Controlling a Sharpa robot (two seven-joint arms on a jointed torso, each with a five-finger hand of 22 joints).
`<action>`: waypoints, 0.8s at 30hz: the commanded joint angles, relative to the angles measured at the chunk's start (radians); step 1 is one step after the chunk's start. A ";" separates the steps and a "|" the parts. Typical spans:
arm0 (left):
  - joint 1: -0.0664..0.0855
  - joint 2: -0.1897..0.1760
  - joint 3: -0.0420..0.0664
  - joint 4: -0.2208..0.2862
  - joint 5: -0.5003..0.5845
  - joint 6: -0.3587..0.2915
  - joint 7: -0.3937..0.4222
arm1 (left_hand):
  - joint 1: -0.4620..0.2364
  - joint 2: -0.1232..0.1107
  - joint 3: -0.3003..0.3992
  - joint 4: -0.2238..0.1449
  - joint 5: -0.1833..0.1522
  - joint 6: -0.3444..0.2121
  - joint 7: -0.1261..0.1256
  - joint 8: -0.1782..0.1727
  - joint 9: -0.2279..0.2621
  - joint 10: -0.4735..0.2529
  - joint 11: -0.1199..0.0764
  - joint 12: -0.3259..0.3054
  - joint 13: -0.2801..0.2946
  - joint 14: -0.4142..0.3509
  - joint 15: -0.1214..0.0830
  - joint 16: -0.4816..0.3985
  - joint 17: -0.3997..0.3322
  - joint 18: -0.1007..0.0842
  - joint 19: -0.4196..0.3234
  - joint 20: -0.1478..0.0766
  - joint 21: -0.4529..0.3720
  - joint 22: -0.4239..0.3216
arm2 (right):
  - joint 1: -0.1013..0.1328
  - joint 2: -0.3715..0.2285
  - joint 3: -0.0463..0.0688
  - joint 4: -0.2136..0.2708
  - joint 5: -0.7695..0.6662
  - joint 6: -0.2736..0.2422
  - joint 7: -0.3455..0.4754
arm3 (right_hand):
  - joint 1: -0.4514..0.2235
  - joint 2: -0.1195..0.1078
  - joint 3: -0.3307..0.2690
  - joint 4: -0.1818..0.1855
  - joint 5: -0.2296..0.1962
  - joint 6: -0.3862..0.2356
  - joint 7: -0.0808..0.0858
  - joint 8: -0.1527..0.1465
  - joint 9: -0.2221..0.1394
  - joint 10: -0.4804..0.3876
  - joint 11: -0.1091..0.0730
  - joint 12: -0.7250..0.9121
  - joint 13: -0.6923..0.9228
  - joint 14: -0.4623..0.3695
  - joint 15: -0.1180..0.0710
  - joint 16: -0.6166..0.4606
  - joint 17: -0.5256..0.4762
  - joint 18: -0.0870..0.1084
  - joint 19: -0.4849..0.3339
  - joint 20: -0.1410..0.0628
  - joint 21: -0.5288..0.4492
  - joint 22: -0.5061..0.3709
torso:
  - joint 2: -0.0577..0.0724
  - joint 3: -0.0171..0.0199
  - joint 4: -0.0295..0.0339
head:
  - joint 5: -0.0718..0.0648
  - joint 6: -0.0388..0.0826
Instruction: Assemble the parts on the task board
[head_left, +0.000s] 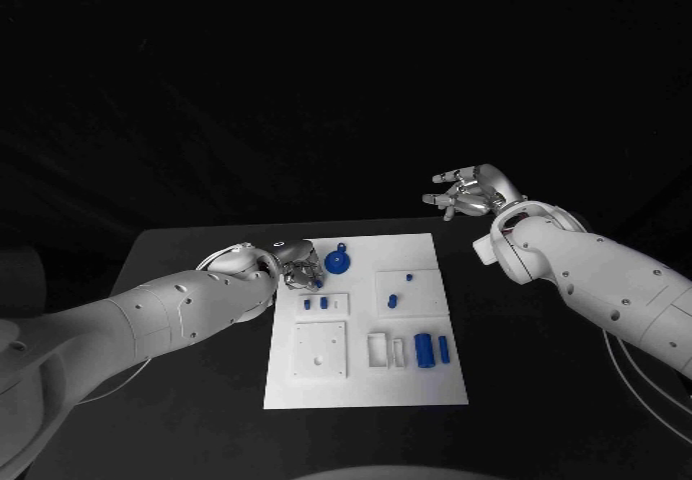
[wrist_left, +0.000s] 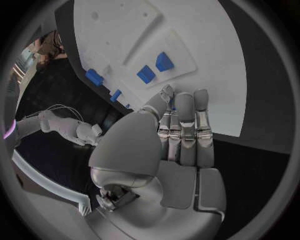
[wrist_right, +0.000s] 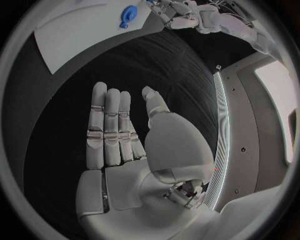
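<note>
The white task board (head_left: 368, 390) is seen in the middle of the black table (head_left: 188, 400). Small blue parts (head_left: 424, 348) are laid on it, most toward 3 o'clock. A round blue part with a loop (head_left: 338, 262) is found near the board's 11 o'clock corner. The left hand (head_left: 296, 270) is held just beside that round part, low over the board's edge. Its fingers (wrist_left: 185, 120) are curled closed, and a small blue part is gripped. The right hand (head_left: 469, 192) is raised well away at 1 o'clock, flat and empty. The round part looks like the next one to be picked up. It should be pinched gently and lifted straight up, so nearby parts are not bumped.
</note>
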 joint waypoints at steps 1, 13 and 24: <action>-0.005 0.004 -0.008 -0.004 -0.024 0.068 -0.030 | 0.001 0.010 -0.002 -0.005 0.005 0.004 0.000 0.002 0.002 0.000 -0.001 0.000 0.000 0.002 0.002 -0.003 0.001 0.013 -0.005 -0.002 0.006 0.021 | 0.000 0.000 0.001 0.001 0.002 0.007 0.008 | -0.004 0.007 0.000 -0.006 0.003 0.003 0.004 -0.003 0.001 -0.004 -0.001 -0.005 -0.001 -0.003 -0.001 -0.002 -0.001 -0.013 0.006 -0.001 -0.003 0.000 | 0.000 -0.0004 0.0007 | -0.002 -0.002; -0.005 0.007 -0.015 -0.007 -0.029 0.094 -0.040 | 0.002 0.010 -0.006 -0.006 -0.001 -0.002 0.001 0.002 0.001 -0.005 0.001 0.000 0.000 -0.002 0.003 -0.005 -0.002 0.012 -0.010 -0.001 0.005 0.020 | 0.000 0.000 0.001 0.000 0.002 0.007 0.009 | -0.004 0.007 0.000 -0.006 0.003 0.003 0.004 -0.003 0.001 -0.004 -0.001 -0.005 -0.001 -0.003 -0.001 -0.002 -0.001 -0.013 0.006 -0.001 -0.003 0.000 | 0.000 -0.0010 0.0019 | -0.004 -0.004; -0.005 0.005 -0.015 -0.006 -0.021 0.056 -0.028 | 0.004 -0.002 -0.004 -0.015 -0.002 -0.094 0.004 0.000 -0.004 -0.004 0.001 0.000 0.001 -0.006 0.004 -0.005 -0.004 0.011 -0.011 0.001 0.005 0.020 | 0.000 0.000 0.001 -0.002 0.002 0.008 0.009 | -0.004 0.007 0.000 -0.006 0.003 0.003 0.004 -0.003 0.001 -0.004 -0.001 -0.005 -0.001 -0.003 -0.001 -0.002 -0.001 -0.013 0.006 -0.001 -0.003 0.000 | 0.000 -0.0009 0.0014 | -0.002 -0.003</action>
